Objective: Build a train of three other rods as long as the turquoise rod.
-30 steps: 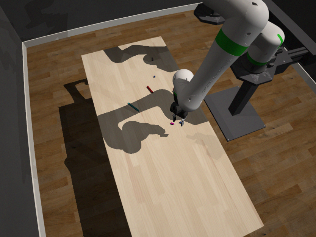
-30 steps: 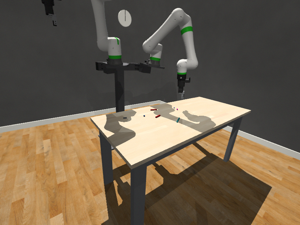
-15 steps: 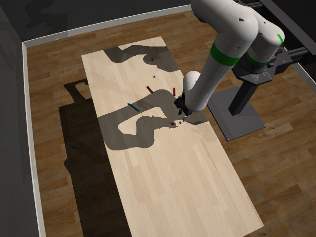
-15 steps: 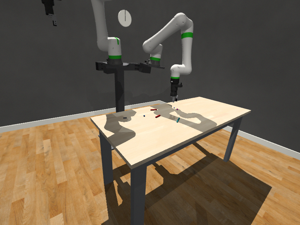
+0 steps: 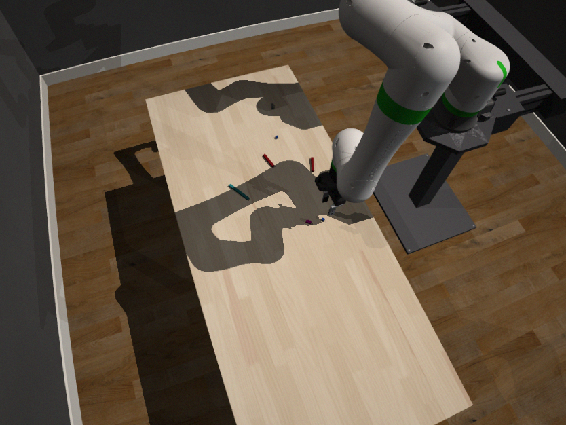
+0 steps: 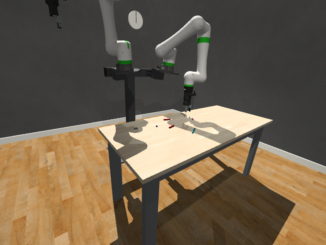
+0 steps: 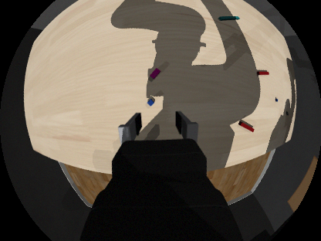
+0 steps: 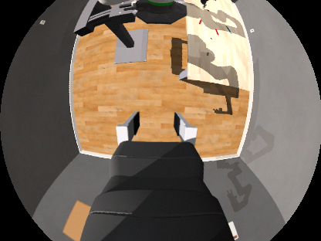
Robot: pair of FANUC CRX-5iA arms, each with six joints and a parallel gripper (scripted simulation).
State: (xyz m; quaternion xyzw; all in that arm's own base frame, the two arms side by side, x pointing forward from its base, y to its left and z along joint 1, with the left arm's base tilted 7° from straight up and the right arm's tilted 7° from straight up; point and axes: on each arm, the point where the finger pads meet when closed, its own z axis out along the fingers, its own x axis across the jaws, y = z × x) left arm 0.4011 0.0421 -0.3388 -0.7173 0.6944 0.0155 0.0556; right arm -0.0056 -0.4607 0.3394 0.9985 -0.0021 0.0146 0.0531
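Left pincer (image 5: 328,204) (image 6: 187,108) (image 7: 158,123): wide, empty, above worktop (image 5: 347,320) (image 6: 163,147) (image 7: 77,77) | Right pincer (image 6: 59,26) (image 8: 157,123): wide, empty | Blue rod (image 5: 322,219) (image 6: 188,117) (image 7: 150,102): near magenta rod (image 5: 308,221) (image 6: 192,118) (image 7: 155,73), apart | Advised: centre squarely over chosen rod, grip lightly, align axes, close gap gently, release without dragging

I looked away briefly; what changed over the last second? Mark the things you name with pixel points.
The left gripper (image 5: 328,204) (image 6: 187,108) (image 7: 158,119) moved away from the magenta rod (image 5: 308,221) (image 6: 192,118) (image 7: 155,73), toward the end of the table where the grey rod (image 5: 273,106) (image 6: 135,128) lies. It holds nothing. Both rods and the right gripper (image 6: 58,22) (image 8: 157,119) stayed put.
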